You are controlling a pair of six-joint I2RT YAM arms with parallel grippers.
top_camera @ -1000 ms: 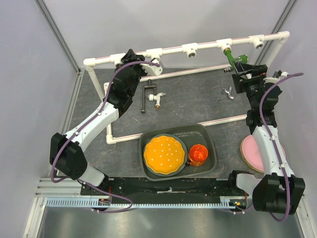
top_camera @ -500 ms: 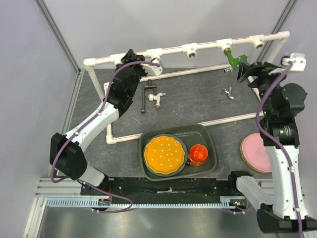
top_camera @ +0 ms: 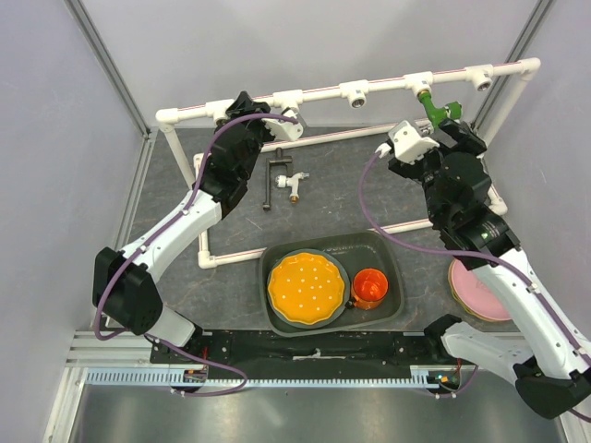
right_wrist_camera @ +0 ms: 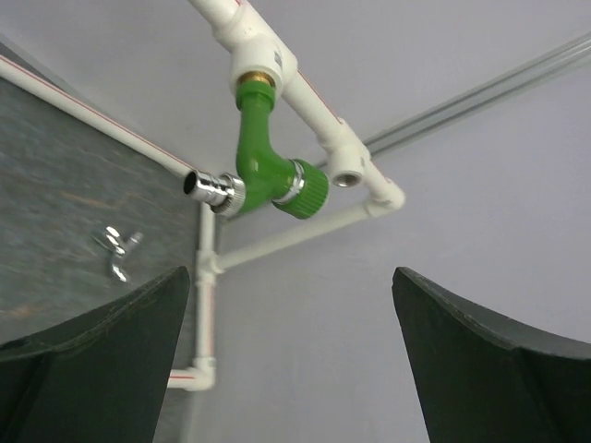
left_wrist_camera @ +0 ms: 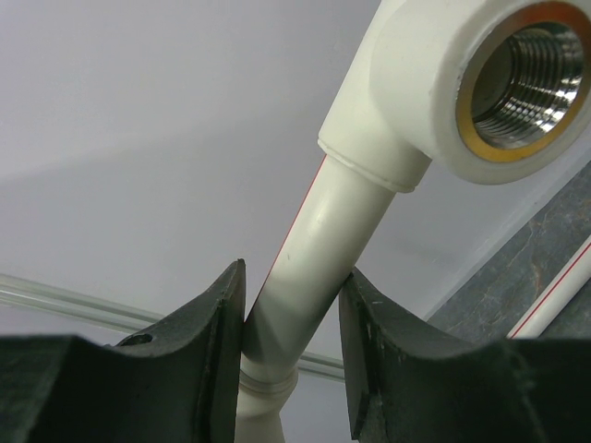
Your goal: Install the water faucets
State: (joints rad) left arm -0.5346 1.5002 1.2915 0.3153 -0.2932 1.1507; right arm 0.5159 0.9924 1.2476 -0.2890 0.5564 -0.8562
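Noting: left hand (left_wrist_camera: pixel 291 314) is clamping the smooth white PVC pipe (left_wrist_camera: pixel 314 231); right hand (right_wrist_camera: pixel 288 286) is gaping, empty, facing the glossy green faucet (right_wrist_camera: pixel 263 157) sitting in a rail socket; black-handled faucet (top_camera: pixel 286 180) is lying on the dark counter (top_camera: pixel 332 175).

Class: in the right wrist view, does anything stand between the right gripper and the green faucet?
Nothing visible does. The open right gripper faces the green faucet across bare space; the small silvery faucet lies aside.
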